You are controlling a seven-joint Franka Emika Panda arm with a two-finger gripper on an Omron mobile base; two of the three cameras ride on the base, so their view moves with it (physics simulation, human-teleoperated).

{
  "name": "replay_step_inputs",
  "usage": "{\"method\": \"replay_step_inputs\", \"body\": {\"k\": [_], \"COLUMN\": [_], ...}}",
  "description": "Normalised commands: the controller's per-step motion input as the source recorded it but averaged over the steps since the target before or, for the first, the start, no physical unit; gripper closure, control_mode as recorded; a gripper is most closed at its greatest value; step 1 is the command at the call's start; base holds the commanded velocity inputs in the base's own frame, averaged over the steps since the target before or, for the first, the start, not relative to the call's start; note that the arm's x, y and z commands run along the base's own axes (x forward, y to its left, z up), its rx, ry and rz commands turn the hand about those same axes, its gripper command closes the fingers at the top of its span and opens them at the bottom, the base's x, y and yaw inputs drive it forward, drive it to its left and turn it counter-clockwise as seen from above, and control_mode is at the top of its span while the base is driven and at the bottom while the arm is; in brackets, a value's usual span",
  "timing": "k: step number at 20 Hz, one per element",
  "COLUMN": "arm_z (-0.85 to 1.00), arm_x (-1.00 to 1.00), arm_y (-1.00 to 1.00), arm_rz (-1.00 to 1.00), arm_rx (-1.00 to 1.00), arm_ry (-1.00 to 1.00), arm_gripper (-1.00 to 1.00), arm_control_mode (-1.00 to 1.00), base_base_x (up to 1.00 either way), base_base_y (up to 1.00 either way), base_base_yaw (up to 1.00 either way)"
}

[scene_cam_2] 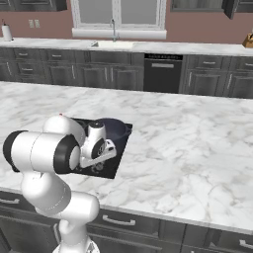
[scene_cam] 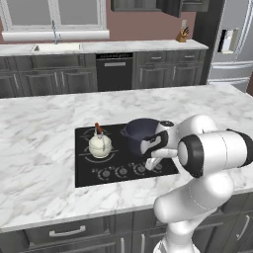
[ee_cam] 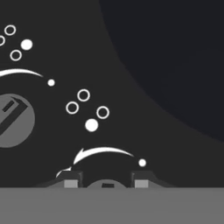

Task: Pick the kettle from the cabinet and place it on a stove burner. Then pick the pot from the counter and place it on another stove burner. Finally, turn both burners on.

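Note:
The cream-white kettle (scene_cam: 100, 145) with its reddish-brown handle stands on the front left burner of the black cooktop (scene_cam: 84, 173). The dark pot (scene_cam: 140, 132) (scene_cam_2: 116, 129) sits on a burner to its right, touching nothing else, and its dark round wall (ee_cam: 175, 57) rises at the upper right of the hand view. My gripper (scene_cam: 151, 165) (scene_cam_2: 100, 166) (ee_cam: 107, 183) is low over the knob row at the cooktop's front right. One grey knob (ee_cam: 106, 185) lies between the fingertips (ee_cam: 72, 181), which stand slightly apart on either side of it. Another knob (ee_cam: 11, 120) is to the left.
The white marble counter (scene_cam: 39, 148) surrounds the cooktop, with wide free room left, right and behind. A dark wall cabinet (scene_cam: 133, 5) hangs at the far wall above a sink counter (scene_cam: 54, 48). A fridge (scene_cam: 232, 44) stands at the far right.

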Motion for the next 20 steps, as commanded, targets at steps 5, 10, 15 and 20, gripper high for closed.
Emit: {"method": "replay_step_inputs", "body": {"k": [5, 10, 15, 20], "arm_z": [-0.27, -0.26, -0.23, -0.09], "arm_x": [-0.33, -0.25, -0.16, -0.13], "arm_y": [0.00, 0.00, 0.00, 0.00], "arm_rz": [0.07, 0.07, 0.07, 0.06], "arm_rx": [-0.02, -0.01, -0.01, 0.00], "arm_ry": [-0.01, -0.03, -0.03, -0.08], "arm_gripper": [1.00, 1.00, -1.00, -1.00], "arm_control_mode": [-1.00, -1.00, -1.00, -1.00], "base_base_x": [0.00, 0.00, 0.00, 0.00], "base_base_y": [0.00, 0.00, 0.00, 0.00], "base_base_yaw": [0.00, 0.00, 0.00, 0.00]}}
